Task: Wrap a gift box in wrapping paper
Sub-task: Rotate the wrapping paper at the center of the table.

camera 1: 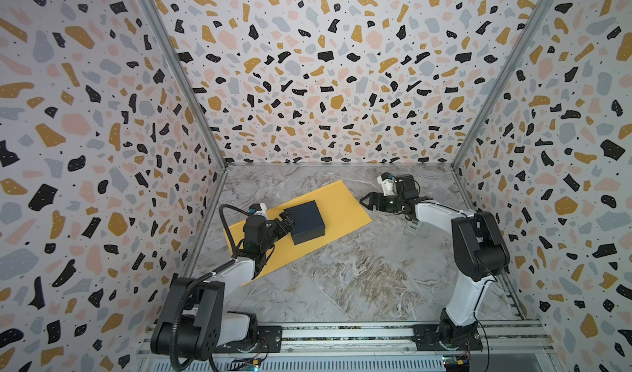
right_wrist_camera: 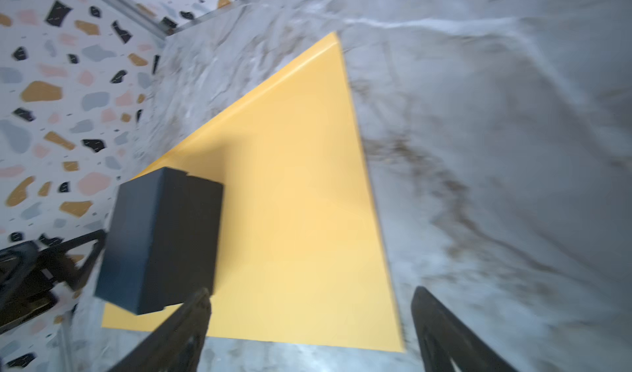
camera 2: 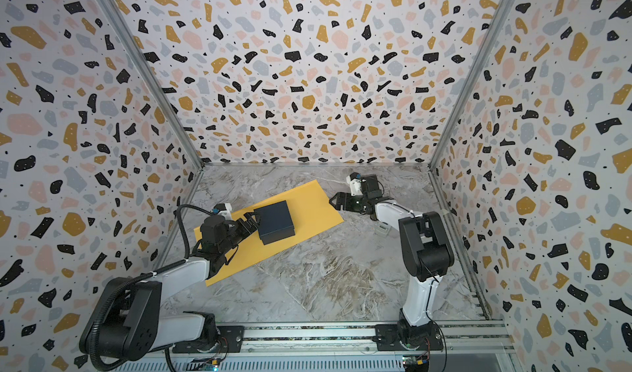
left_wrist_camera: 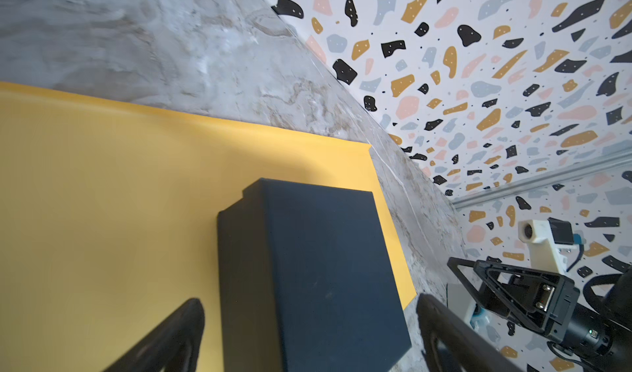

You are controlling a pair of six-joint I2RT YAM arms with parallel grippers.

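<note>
The dark navy gift box [camera 1: 306,221] [camera 2: 275,221] lies flat on the mustard-yellow wrapping paper [camera 1: 342,206] [camera 2: 314,203], which is spread at a slant on the marble table. My left gripper [camera 1: 287,218] [camera 2: 251,218] is open at the box's left end. In the left wrist view its fingertips flank the box [left_wrist_camera: 314,267] with a narrow gap on each side. My right gripper [camera 1: 364,201] [camera 2: 333,199] is open and empty, low over the table just off the paper's right corner. The right wrist view shows paper [right_wrist_camera: 294,199] between its fingers and the box [right_wrist_camera: 160,237] farther off.
A small grey object [camera 1: 412,228] [camera 2: 383,230] stands on the table beside the right arm. Terrazzo-patterned walls [camera 1: 102,148] close in the left, back and right sides. The arms' metal base rail [camera 1: 342,332] runs along the front edge.
</note>
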